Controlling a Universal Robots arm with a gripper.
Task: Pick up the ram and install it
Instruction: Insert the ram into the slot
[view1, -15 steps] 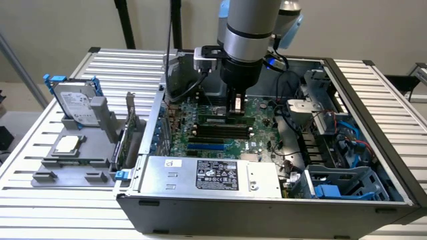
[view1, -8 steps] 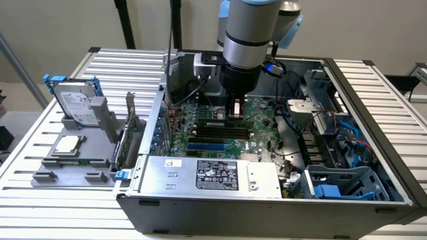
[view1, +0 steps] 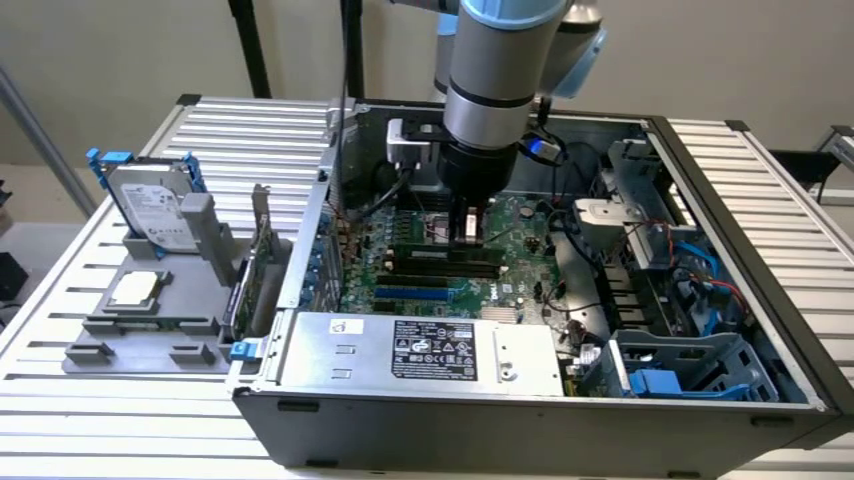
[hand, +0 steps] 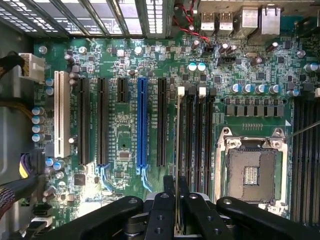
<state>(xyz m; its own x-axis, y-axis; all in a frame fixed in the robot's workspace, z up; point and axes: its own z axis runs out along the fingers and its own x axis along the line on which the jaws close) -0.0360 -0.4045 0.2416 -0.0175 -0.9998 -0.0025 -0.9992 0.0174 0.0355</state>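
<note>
Black tool fingers sit nearest the wrist camera, clenched on the ram, which runs edge-on away from them as a thin pale line toward the white latch of a memory slot (the stick looks lined up over that slot, though I cannot tell whether its bottom edge is touching or already seated). In the exterior view the tool hangs low inside the open computer case, just above the motherboard, with the arm coming straight down from above.

By the look of it, the ram is light and stiff but fragile: a thin board with small chips that would not forgive twisting or a skewed push. The hold it has now, pinched on the two flat faces near the upper edge and around mid-length, seems the right one, since it keeps the contact edge free and lets force go straight down.

Beyond the slot lie the blue expansion slot, the open CPU socket and, farther off, the rear ports. Outside the case, on the slatted worktop at the exterior view's left, a grey holder carries a hard drive.
</note>
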